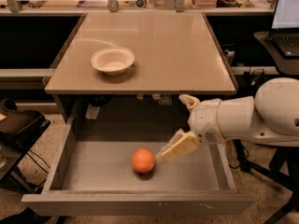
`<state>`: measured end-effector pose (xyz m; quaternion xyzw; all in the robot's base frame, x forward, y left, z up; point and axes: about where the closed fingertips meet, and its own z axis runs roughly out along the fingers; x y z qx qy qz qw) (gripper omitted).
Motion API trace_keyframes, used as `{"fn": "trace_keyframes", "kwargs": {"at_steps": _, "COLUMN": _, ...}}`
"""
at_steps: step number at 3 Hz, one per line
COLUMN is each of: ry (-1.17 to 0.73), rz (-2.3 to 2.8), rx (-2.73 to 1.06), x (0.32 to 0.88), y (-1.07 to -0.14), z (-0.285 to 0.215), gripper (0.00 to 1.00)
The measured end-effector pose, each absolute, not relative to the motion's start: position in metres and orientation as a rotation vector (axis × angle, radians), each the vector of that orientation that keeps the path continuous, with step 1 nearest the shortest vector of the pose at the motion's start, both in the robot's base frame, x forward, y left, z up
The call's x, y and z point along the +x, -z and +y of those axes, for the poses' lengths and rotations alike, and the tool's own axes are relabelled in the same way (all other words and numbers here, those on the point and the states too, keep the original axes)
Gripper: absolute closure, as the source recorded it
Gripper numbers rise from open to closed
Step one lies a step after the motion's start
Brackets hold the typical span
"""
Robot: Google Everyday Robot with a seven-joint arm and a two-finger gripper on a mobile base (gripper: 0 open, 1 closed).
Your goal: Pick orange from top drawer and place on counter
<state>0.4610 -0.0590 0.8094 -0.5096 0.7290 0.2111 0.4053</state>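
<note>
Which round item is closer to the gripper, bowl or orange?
The orange in the top drawer, beside the gripper; the white bowl sits on the counter.
</note>
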Motion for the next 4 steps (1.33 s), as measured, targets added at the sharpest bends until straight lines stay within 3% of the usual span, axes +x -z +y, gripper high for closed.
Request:
{"fn": "trace_keyframes", "kwargs": {"at_steps": 2, "ry": -0.485, "rz": 1.878, "rx": -1.361, "x": 0.465, "y": -0.792, "z": -0.049, "gripper": 0.0}}
{"fn": "trace_keyframes", "kwargs": {"at_steps": 3, "ry": -0.451, "rz": 2.003, "rx": -1.438, "x": 0.483, "y": -0.724, "z": -0.04, "gripper": 0.0}}
{"fn": "trace_keyframes", "kwargs": {"at_steps": 4, "ry": -0.434, "rz": 1.991, "rx": -1.507, "x": 0.486, "y": -0.718, "z": -0.022, "gripper": 0.0}}
